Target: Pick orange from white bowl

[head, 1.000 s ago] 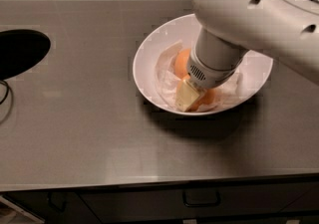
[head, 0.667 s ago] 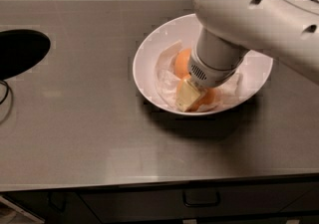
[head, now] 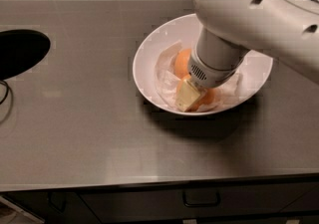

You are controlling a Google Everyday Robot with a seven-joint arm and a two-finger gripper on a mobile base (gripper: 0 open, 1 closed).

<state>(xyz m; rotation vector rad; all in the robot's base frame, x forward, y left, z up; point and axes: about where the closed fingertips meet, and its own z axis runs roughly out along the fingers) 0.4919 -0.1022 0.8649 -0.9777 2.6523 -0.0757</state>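
Note:
The white bowl (head: 149, 44) sits on the steel counter, right of centre. Two oranges lie in it on crumpled white lining (head: 167, 73). The orange (head: 209, 99) is at the front of the bowl, deeper in colour and mostly covered by my gripper (head: 192, 99), which is lowered into the bowl right on it. A second orange (head: 180, 62) lies just behind it, to the left, and touches it. My white arm (head: 249, 14) comes in from the upper right and hides the bowl's back right part.
A dark round opening (head: 20, 51) is cut into the counter (head: 89, 118) at far left, with a thin cable (head: 6, 99) below it. Dark tiles run along the back. The counter's front edge has a drawer handle (head: 201, 200) beneath it.

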